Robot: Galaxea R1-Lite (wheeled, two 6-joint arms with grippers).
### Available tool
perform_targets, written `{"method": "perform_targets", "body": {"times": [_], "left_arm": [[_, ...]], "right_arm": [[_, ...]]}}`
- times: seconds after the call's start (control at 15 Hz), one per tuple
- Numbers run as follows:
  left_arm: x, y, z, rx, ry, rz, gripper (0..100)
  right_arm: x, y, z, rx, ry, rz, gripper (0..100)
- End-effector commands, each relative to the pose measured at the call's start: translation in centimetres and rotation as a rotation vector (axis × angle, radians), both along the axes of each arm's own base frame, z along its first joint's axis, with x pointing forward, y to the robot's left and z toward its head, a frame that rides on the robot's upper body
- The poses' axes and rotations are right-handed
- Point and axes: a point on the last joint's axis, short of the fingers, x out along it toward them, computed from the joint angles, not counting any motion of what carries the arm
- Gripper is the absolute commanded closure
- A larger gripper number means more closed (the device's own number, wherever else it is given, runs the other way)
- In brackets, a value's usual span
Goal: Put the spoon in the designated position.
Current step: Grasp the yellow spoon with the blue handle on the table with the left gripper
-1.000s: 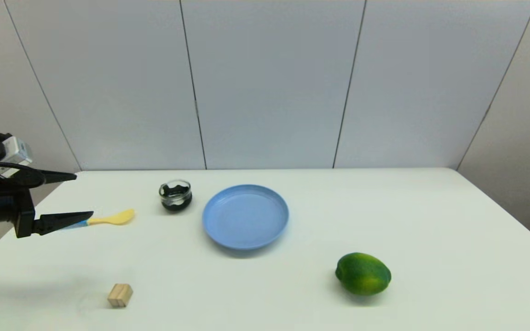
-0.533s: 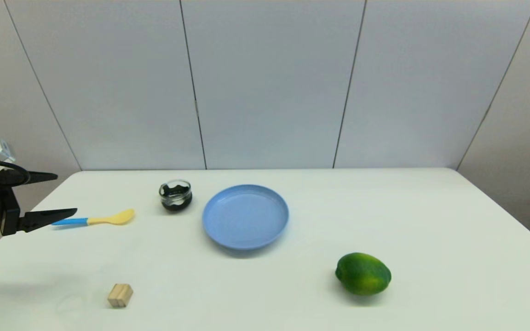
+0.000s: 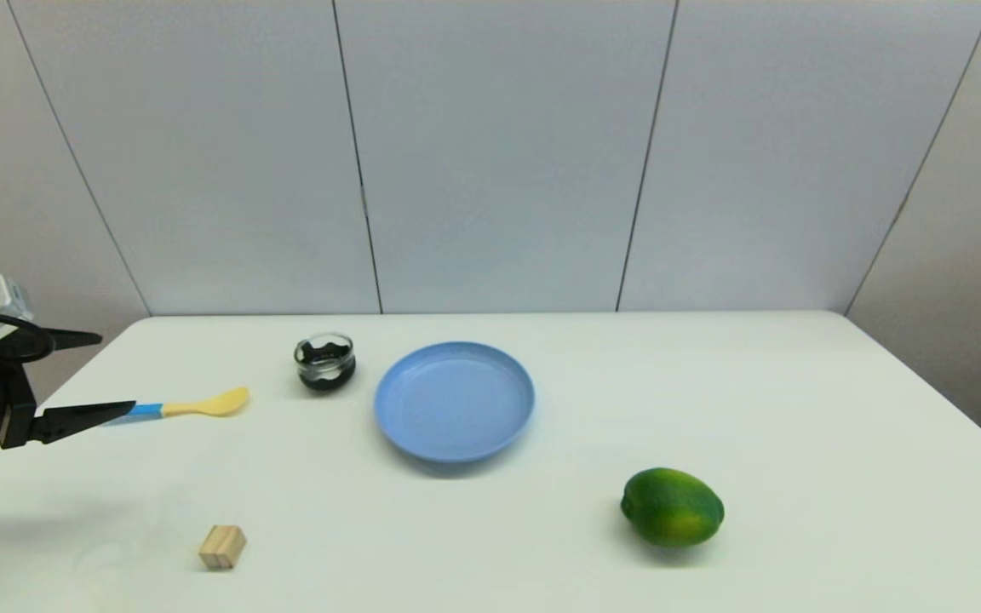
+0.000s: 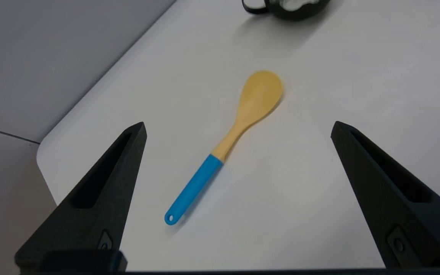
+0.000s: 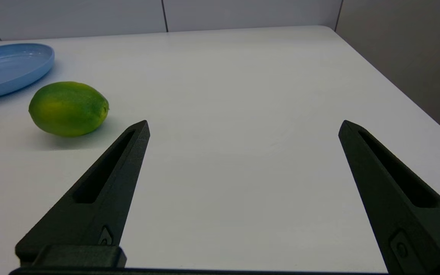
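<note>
Where the white table (image 3: 542,545) nears its left edge lies the spoon (image 3: 188,409), flat on the bare surface, pale yellow bowl pointing toward the middle of the table and bright blue handle toward the edge. Nothing grips it. In the left wrist view the spoon (image 4: 227,143) shows whole, bowl hollow side up, with a small hole at the handle's tip.

Left gripper (image 3: 103,375): raised over the table's left edge, beyond the spoon's handle end, fingers spread wide and holding nothing (in the head view one finger crosses in front of the handle's tip, so that tip is hidden there). The left wrist view shows both black fingers (image 4: 101,198) well apart, the spoon lying between them on the table and touching neither.

Small glass jar (image 3: 324,362), dark contents: stands just beyond the spoon's bowl, between the spoon and the plate, clear of both.

Round light-blue plate (image 3: 455,400): near the table's middle, nothing on it.

Small wooden block (image 3: 222,546): toward the near edge, well apart from the spoon.

Green lime (image 3: 672,507): right of the plate and nearer the robot, resting on the tabletop.

Right gripper (image 5: 243,131): out of the head view; its own wrist view shows the fingers wide apart over bare table, empty, with the lime (image 5: 68,109) and the plate's rim (image 5: 25,78) off to one side.
</note>
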Motion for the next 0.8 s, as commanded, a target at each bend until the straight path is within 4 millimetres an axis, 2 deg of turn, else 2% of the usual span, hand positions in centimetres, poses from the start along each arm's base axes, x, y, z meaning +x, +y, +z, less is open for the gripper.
{"method": "perform_targets", "body": {"times": [0.07,0.4,0.8], "left_arm": [[0.7,0.6,-2.7,-0.008,0.075,-0.025,0],[2.1,2.2,-5.4,0.02,0.093,-0.054,0],[4.5,3.2,-6.0,0.065,0.048,-0.101,0]], "right_arm": [[0.0,0.0,0.0,0.0,0.001,0.0,0],[0.0,0.0,0.0,0.0,0.001,0.0,0],[0.0,0.0,0.0,0.0,0.001,0.0,0]]}}
